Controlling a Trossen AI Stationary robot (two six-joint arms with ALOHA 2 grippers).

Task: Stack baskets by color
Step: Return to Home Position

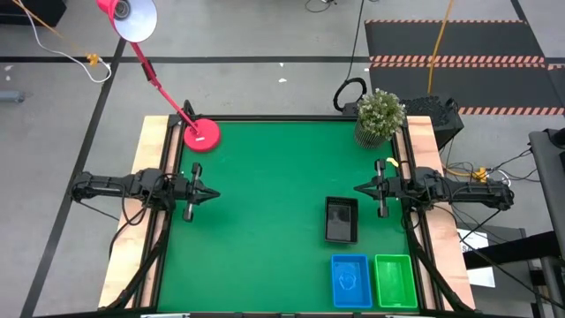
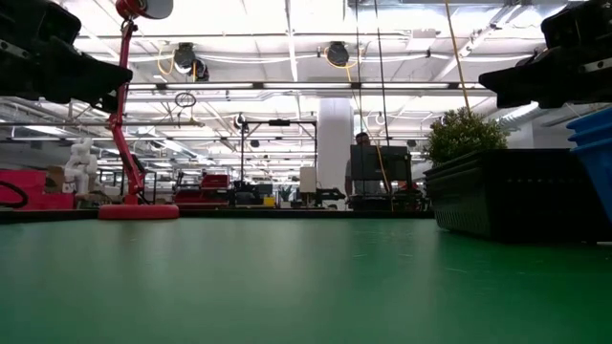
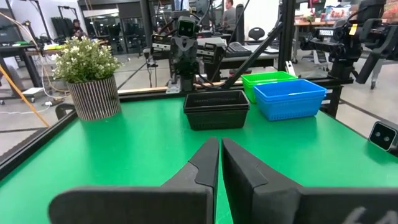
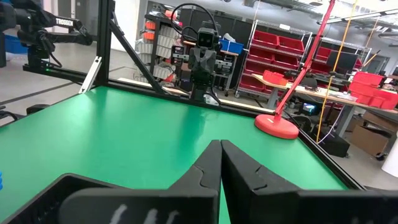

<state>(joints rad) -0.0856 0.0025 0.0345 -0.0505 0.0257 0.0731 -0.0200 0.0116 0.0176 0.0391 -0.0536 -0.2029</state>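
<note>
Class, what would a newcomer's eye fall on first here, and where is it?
The bright blue baskets and green baskets sit side by side at the table edge on the right arm's side, the black baskets just beyond them. A pink lamp base and a potted plant stand near the far corners. The left gripper and right gripper, both shut, face each other across the table.

Setting: a robotics laboratory or workshop. It was identified by racks of red parts bins (image 4: 277, 43), further arm rigs (image 3: 348, 37) on black frames, open ceiling strip lighting (image 2: 287, 19), and cables (image 1: 360, 35) crossing the grey floor (image 1: 265, 35).
</note>
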